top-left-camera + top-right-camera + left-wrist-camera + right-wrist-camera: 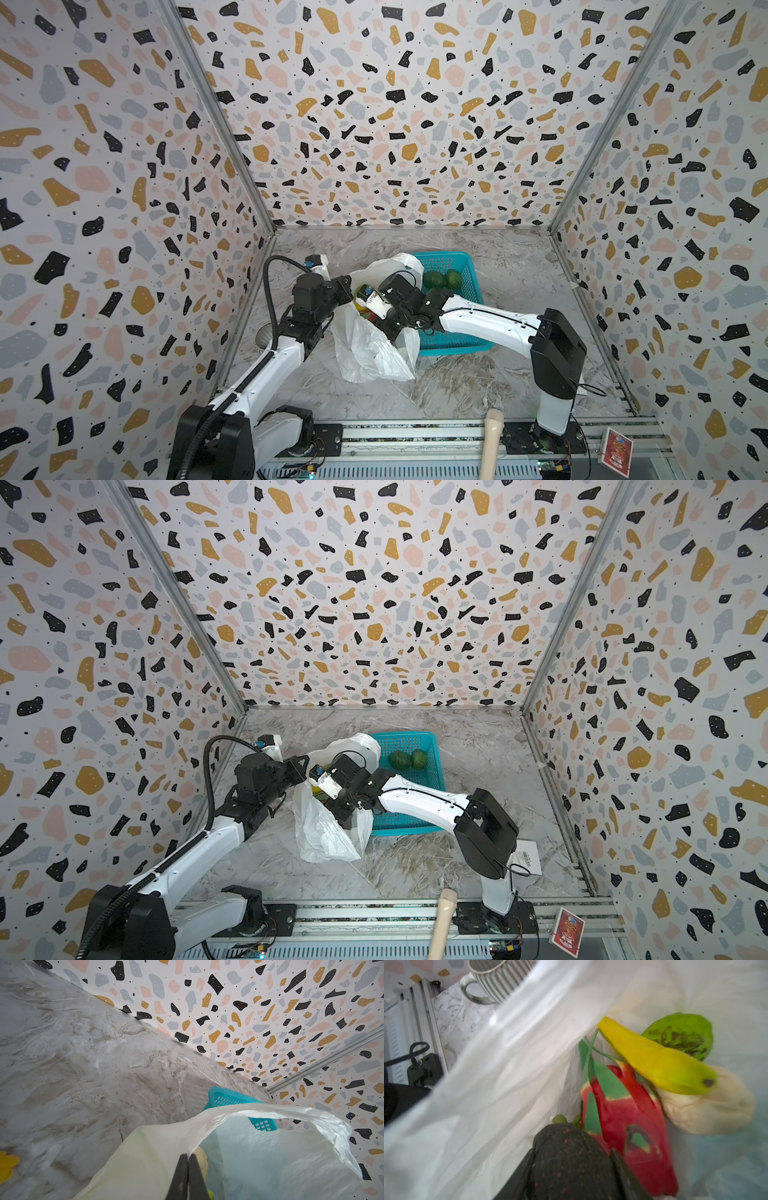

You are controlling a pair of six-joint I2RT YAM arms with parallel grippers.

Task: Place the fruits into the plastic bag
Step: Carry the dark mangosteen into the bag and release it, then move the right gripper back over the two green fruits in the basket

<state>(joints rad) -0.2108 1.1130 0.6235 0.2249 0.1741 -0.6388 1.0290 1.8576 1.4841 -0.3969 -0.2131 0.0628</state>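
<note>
Pinching the plastic bag (365, 349) by its rim, my left tool (188, 1155) is clenched on it. My right tool (571, 1152), inside the bag, grasps the blackish oval fruit (566, 1169) beside the banana (654, 1059), red fruit (623, 1115), beige piece (708, 1109) and light-green ball (681, 1034). Two dark green fruits (434, 279) lie in the teal basket (469, 266) beside the bag on the surface (457, 382).

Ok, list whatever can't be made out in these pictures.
Contents of the plastic bag: right arm hides most in both top views.
The mug: cut by right wrist view's edge.
A yellow thing: cut by left wrist view's edge.
</note>
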